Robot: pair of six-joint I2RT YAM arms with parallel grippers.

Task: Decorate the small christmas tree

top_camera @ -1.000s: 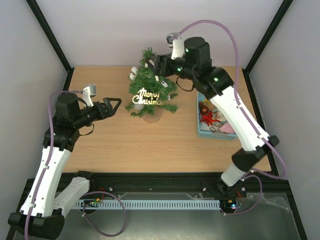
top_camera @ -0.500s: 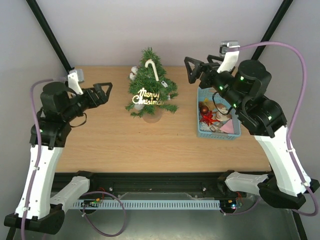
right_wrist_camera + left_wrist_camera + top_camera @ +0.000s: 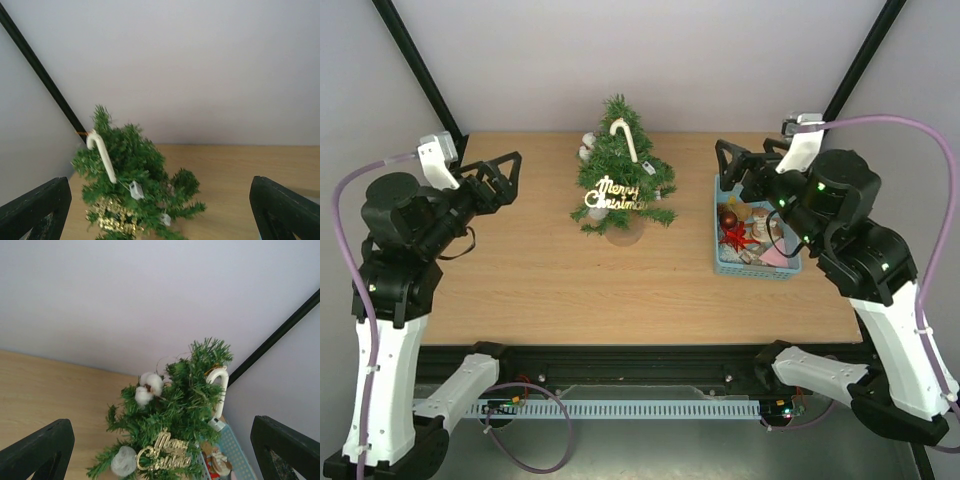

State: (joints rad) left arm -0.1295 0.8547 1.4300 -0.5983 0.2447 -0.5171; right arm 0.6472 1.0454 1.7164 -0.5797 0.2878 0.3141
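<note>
The small christmas tree (image 3: pixel 620 180) stands at the table's back centre on a round tan base. It carries a white candy cane (image 3: pixel 623 138), a gold "Merry Christmas" sign (image 3: pixel 616 194) and white cotton balls (image 3: pixel 587 146). It also shows in the left wrist view (image 3: pixel 175 415) and the right wrist view (image 3: pixel 127 185). My left gripper (image 3: pixel 498 176) is open and empty, raised left of the tree. My right gripper (image 3: pixel 746 160) is open and empty, raised above the back of the light-blue basket (image 3: pixel 720 262).
The basket right of the tree holds several ornaments, among them a red ball (image 3: pixel 728 219) and a pink piece (image 3: pixel 778 256). Black frame posts (image 3: pixel 420 80) rise at both back corners. White walls enclose the table.
My right gripper let go of the candy cane on the tree and drew back right over the basket. My left gripper rose and pulled back left, away from the tree.
</note>
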